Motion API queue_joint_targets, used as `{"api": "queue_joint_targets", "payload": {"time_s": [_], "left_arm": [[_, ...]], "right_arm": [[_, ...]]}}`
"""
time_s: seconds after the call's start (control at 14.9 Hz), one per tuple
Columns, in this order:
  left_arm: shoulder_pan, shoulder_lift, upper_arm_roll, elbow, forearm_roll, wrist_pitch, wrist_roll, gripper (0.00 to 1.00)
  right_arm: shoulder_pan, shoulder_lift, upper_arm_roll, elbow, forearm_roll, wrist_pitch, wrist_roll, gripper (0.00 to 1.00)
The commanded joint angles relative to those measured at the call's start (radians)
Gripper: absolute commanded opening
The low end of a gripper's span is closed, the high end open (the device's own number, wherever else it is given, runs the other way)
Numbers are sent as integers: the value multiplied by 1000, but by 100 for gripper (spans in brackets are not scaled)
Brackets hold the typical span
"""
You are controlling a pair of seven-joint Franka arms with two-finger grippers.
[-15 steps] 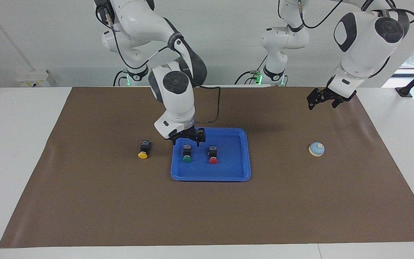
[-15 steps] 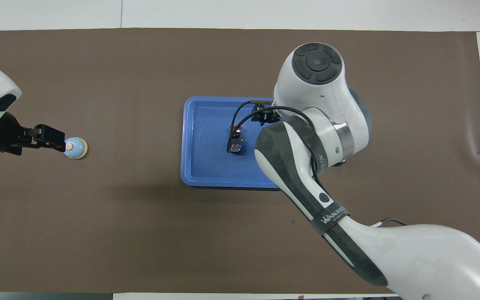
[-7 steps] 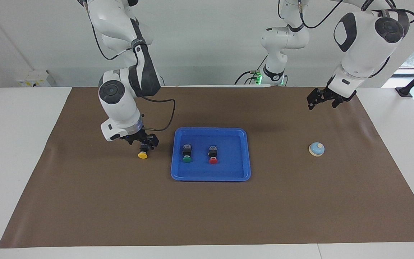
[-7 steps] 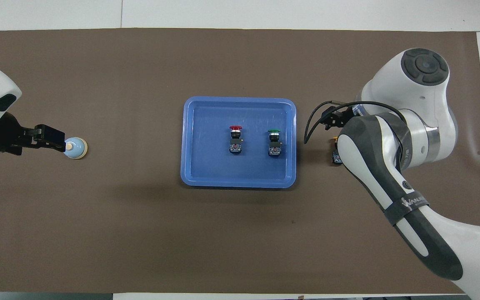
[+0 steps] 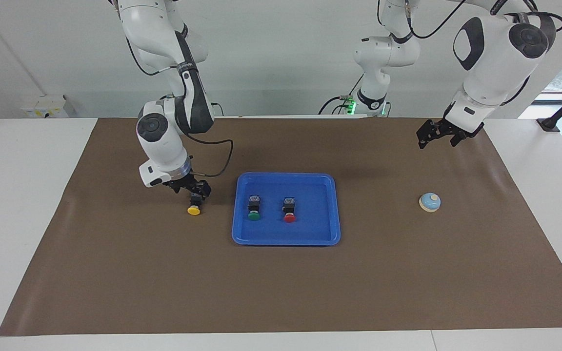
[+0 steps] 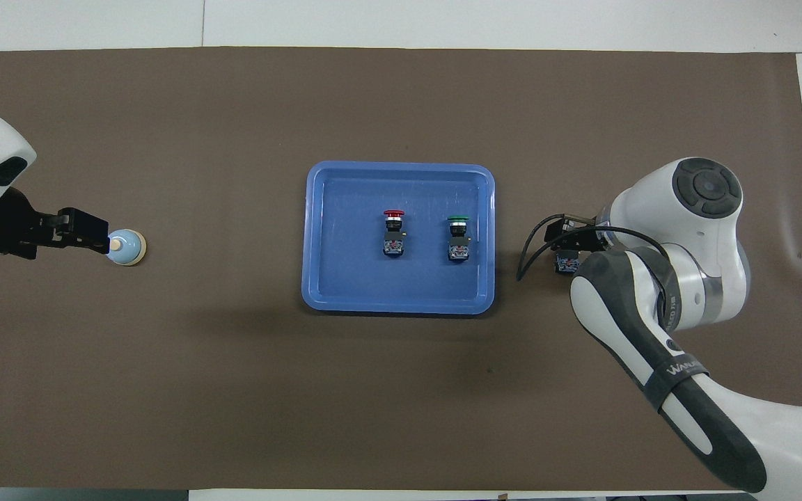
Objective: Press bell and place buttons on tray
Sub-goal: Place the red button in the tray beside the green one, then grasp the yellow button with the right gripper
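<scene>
The blue tray (image 5: pixel 286 239) lies mid-table and holds the green button (image 5: pixel 253 208) and the red button (image 5: pixel 289 210); it also shows in the overhead view (image 6: pixel 317 209) with the red button (image 6: pixel 392 234) and the green button (image 6: pixel 458 238). The yellow button (image 5: pixel 194 205) lies on the mat beside the tray, toward the right arm's end; its body shows in the overhead view (image 6: pixel 568 264). My right gripper (image 5: pixel 194 191) is low over its black body, open, fingers either side. The bell (image 5: pixel 429 202) sits toward the left arm's end. My left gripper (image 5: pixel 438 137) waits in the air.
A brown mat (image 5: pixel 281 292) covers most of the white table. In the overhead view my left gripper (image 6: pixel 84 228) lines up beside the bell (image 6: pixel 126 248), but the facing view shows it raised well off the mat.
My right gripper left the tray, where the green button now lies, and swung to the yellow button, settling low over its body. The left arm has not moved.
</scene>
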Motion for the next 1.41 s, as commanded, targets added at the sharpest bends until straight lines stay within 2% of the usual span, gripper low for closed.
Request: {"api": "queue_joint_targets", "payload": {"time_s": [0.0,0.13,0.4,0.47,0.54,0.61,0.67,0.81,0.94,1.14,1.35], "left_arm": [[2,-14,3,2,-12,-10,-2,100],[2,-13,3,1,-11,-10,-2,100],[2,-14,3,1,-11,-10,-2,100],[2,-13,3,1,-12,-10,-2,100],[2,-13,3,1,-11,-10,-2,100],[2,-13,3,1,-12,-10,-2,100],[2,-13,3,1,-11,-10,-2,100],[2,-13,2,1,-12,-10,-2,100],[2,-13,2,2,-12,-10,-2,100],[2,-13,3,1,-12,-10,-2,100],[2,-13,3,1,-12,-10,-2,100]], "right_arm": [[-5,-39,11,-84,17,66,-15,100],[-2,-41,13,-84,18,67,-15,90],[-1,-45,16,-101,18,69,-26,56],[-1,-44,19,-99,18,70,-30,43],[4,-44,19,-98,18,80,-30,21],[13,-42,19,-98,18,93,-32,4],[13,-42,19,-98,18,98,-33,0],[15,-42,19,-88,18,89,-33,0],[13,-39,17,-27,18,34,-35,0],[36,-7,19,147,23,-98,-33,0],[109,46,19,328,70,-191,-29,0]]}}
